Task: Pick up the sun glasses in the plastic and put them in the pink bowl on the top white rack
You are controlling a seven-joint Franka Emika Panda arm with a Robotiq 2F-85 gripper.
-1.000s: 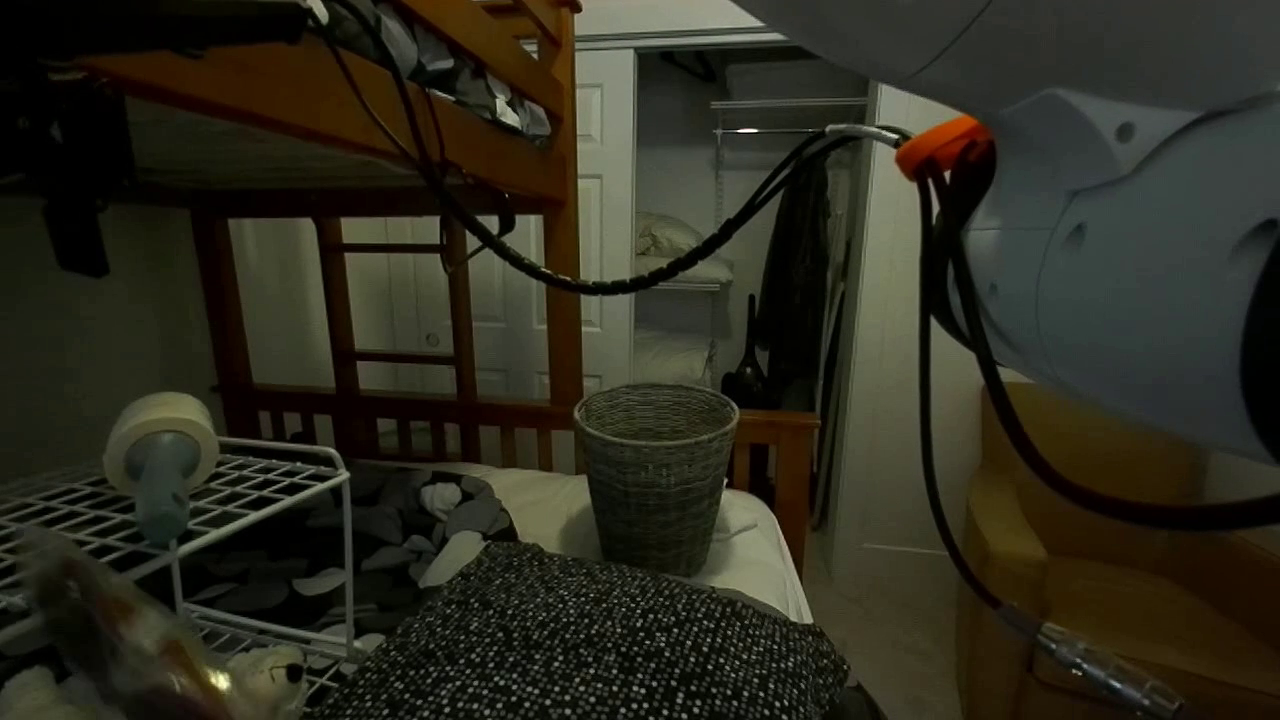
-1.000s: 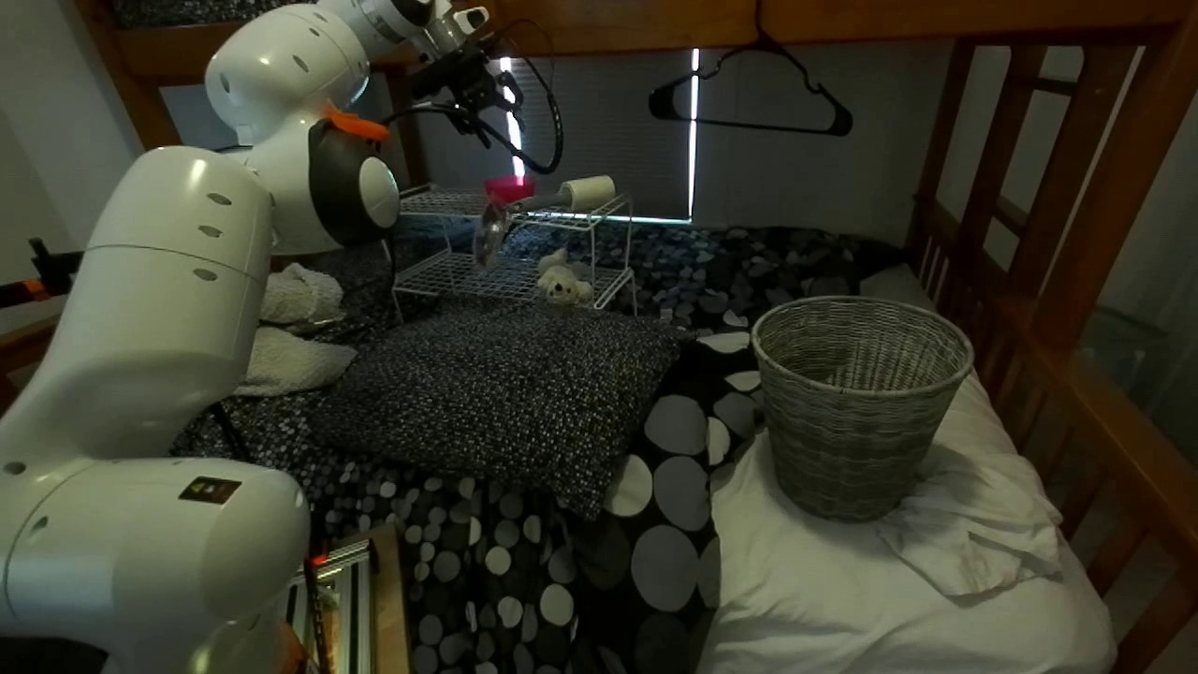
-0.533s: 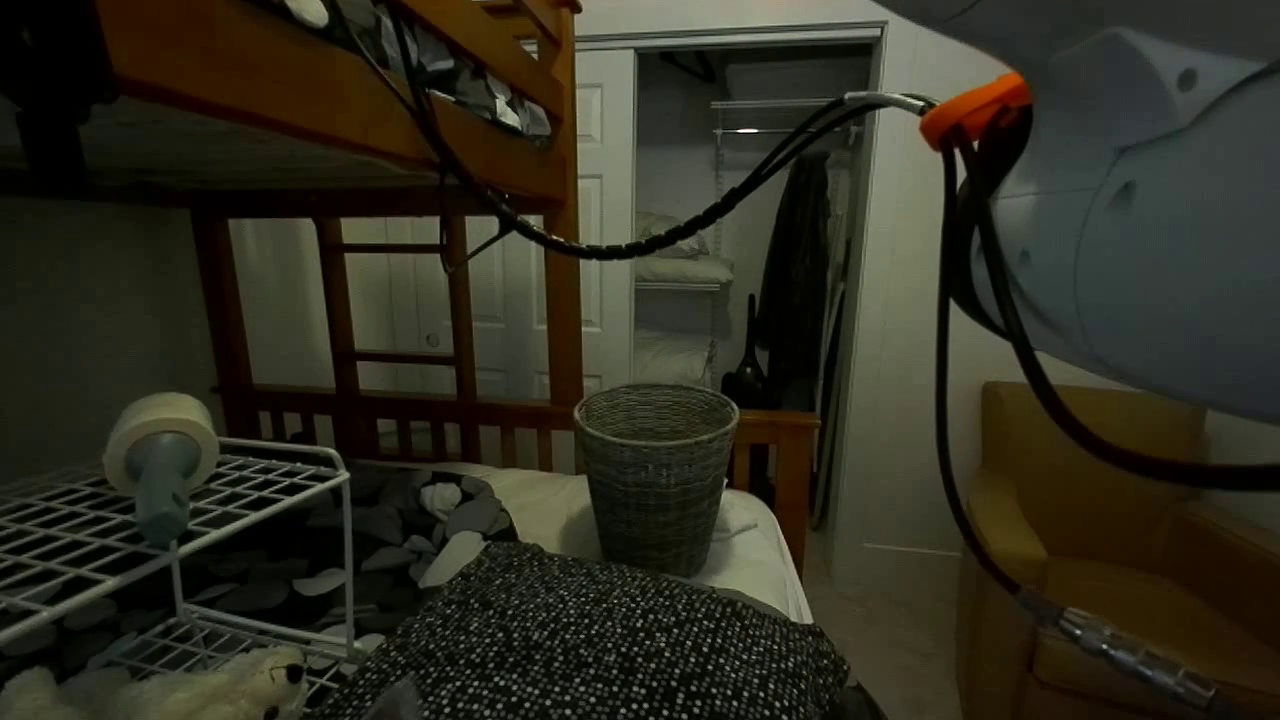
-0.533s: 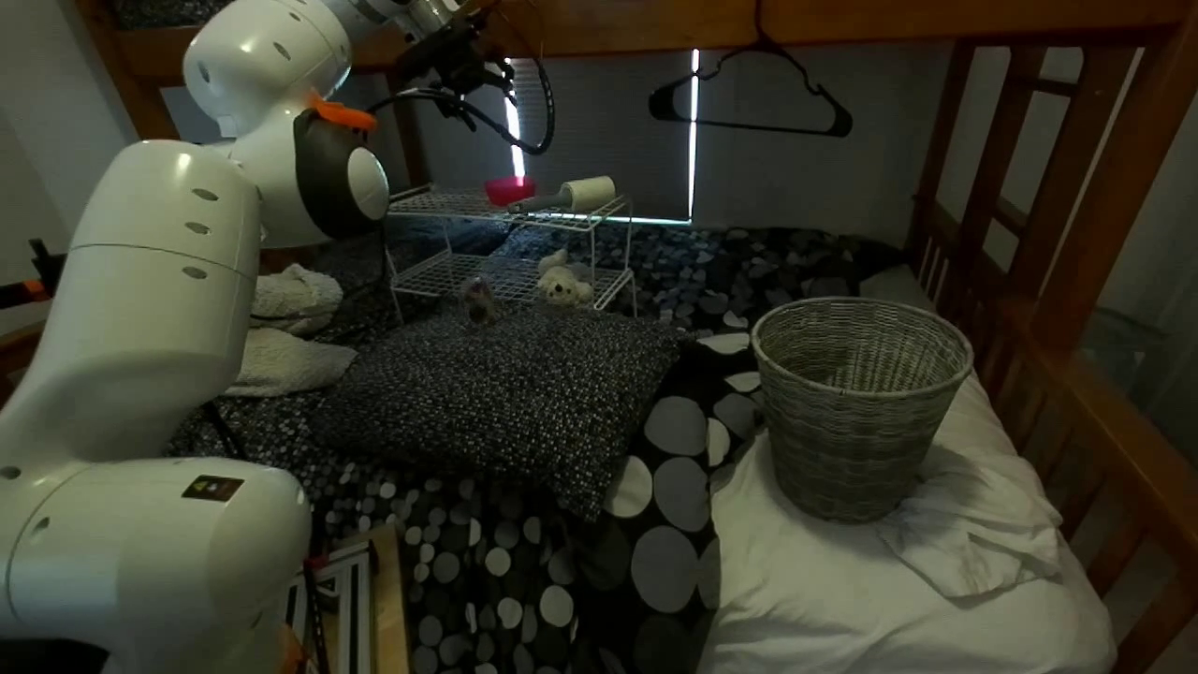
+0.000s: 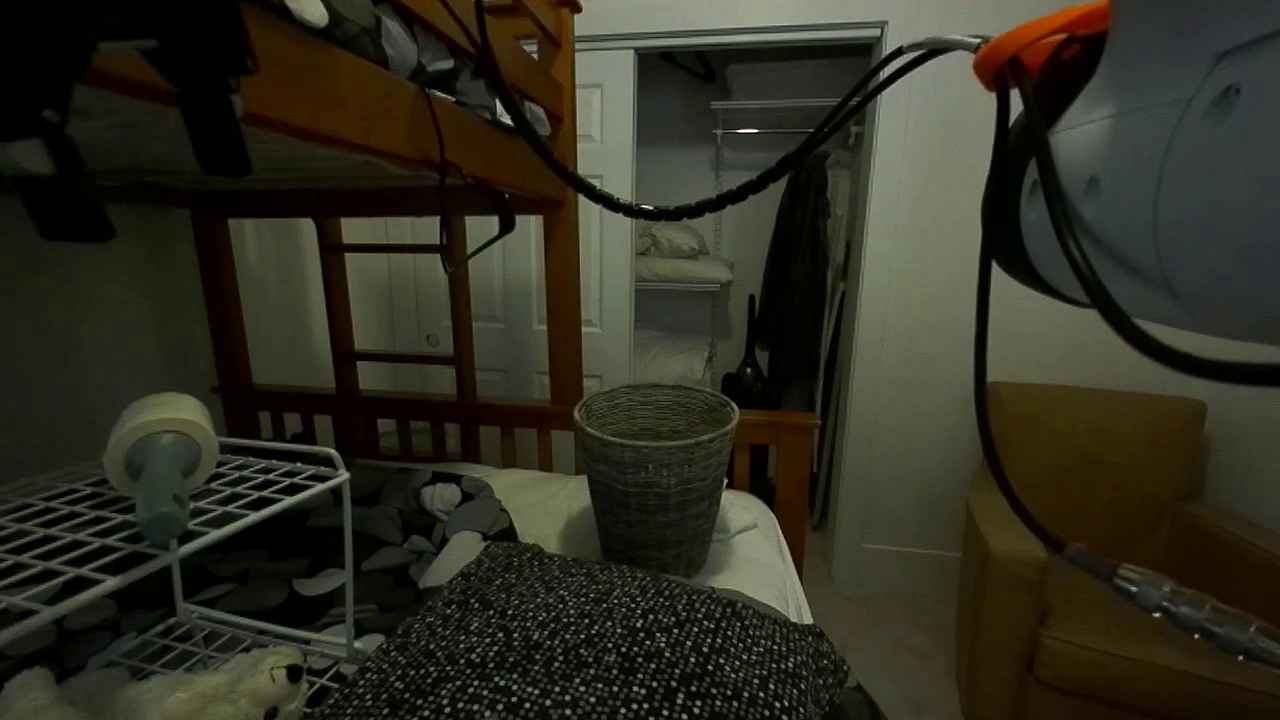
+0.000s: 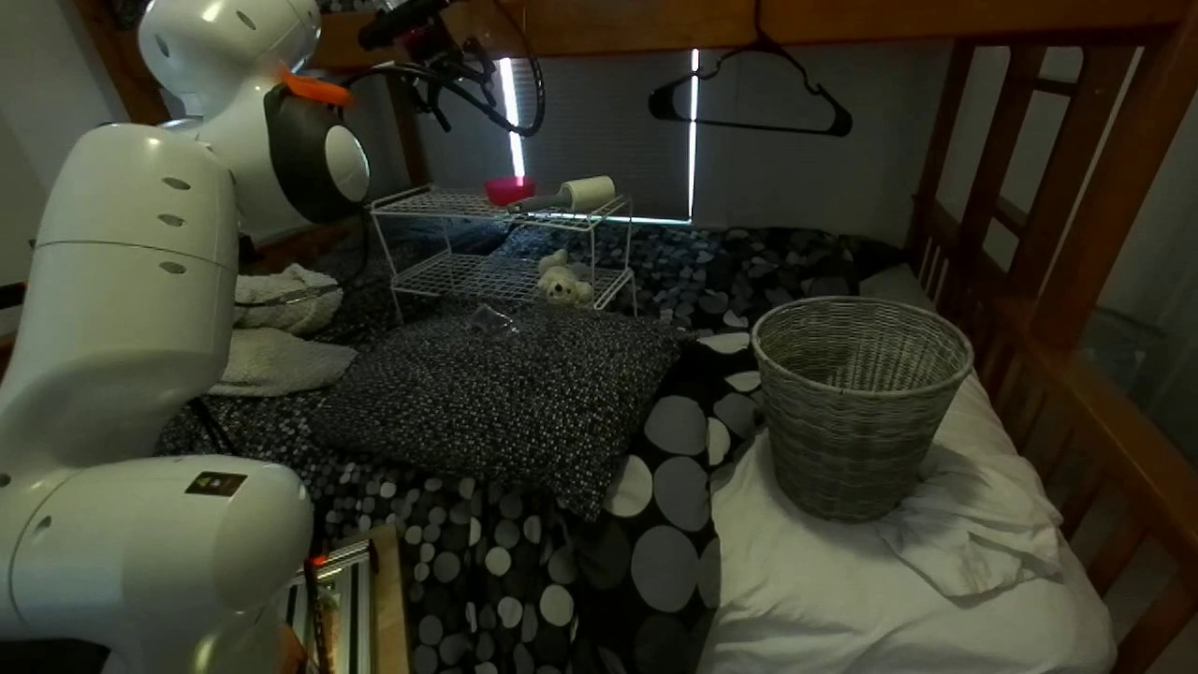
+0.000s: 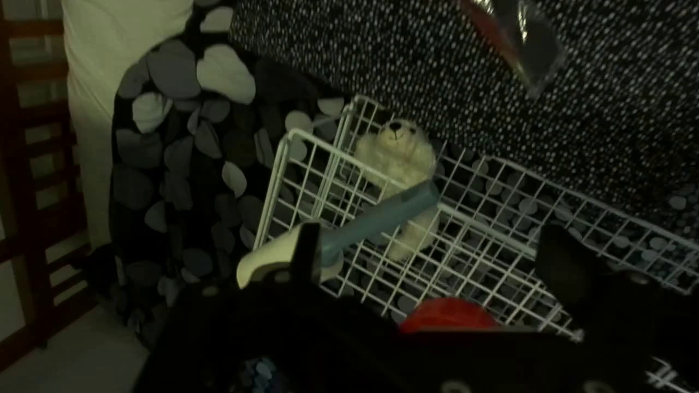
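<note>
Currently, packet (image 7: 519,42): on pillow (image 6: 505,393), ungrasped
Fingers (image 7: 307,252): spread, empty
Pink bowl (image 6: 509,192): atop white rack (image 6: 440,203); pick and place apparently both remaining

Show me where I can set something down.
Bare in an exterior view: the pillow between plastic packet and dotted bedding; white sheet in front of the wicker basket; lower shelf left of the plush toy; upper shelf left of the pink bowl. Crowded: around that bowl and the lint roller.

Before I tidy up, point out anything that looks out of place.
The plastic package looks misplaced: it lies on the dark pillow, not in the pink bowl on the top rack, and the pincer hangs open and empty.
</note>
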